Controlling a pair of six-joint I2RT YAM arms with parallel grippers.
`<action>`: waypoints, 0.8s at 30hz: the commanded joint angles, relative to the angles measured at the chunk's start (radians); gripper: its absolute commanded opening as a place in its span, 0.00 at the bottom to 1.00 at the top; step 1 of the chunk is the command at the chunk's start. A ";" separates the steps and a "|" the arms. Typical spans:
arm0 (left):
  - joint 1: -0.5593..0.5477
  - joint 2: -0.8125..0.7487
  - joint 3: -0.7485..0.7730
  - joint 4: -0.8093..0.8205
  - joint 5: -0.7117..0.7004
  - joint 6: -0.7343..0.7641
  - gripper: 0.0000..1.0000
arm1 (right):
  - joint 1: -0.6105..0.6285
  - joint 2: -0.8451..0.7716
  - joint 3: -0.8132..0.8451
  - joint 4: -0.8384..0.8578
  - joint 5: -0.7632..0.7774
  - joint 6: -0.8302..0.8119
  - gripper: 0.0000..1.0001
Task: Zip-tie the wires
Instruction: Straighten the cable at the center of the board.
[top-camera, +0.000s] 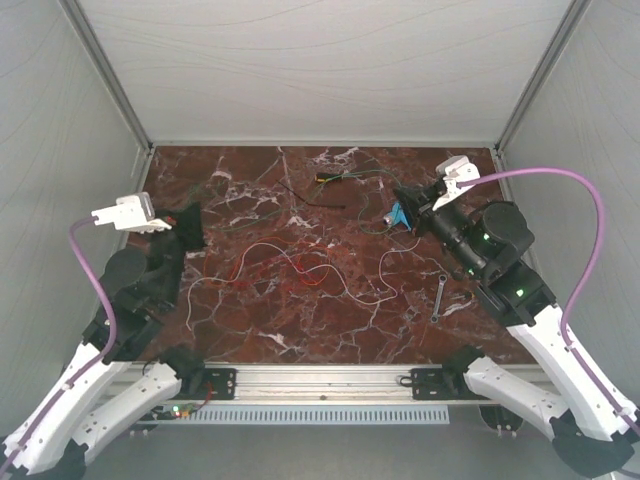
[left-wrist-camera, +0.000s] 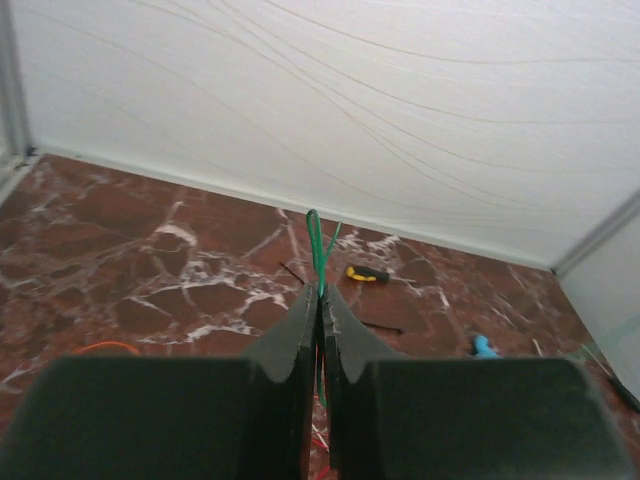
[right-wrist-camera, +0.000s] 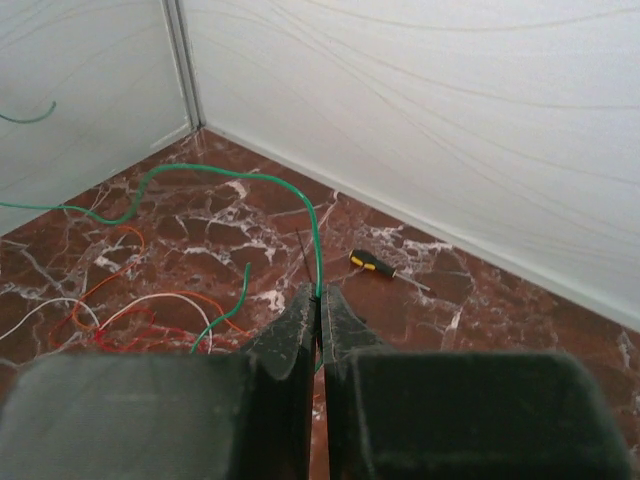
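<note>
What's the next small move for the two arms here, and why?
Probably carry the green wire to the red and white wires mid-table. The left gripper and right gripper are each shut on green wire, while those strands lie loose, unbundled, apart from both.

No text, label, brand, number or sign can be read in any of the views.
</note>
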 joint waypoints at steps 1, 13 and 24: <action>0.001 -0.019 0.002 -0.009 -0.220 0.020 0.00 | -0.003 -0.007 -0.008 -0.027 -0.027 0.047 0.00; 0.070 0.121 -0.105 0.001 -0.209 0.021 0.00 | 0.009 0.167 -0.067 -0.055 -0.335 0.220 0.00; 0.413 0.396 -0.013 -0.094 -0.006 -0.069 0.00 | 0.083 0.388 -0.061 -0.007 -0.360 0.292 0.00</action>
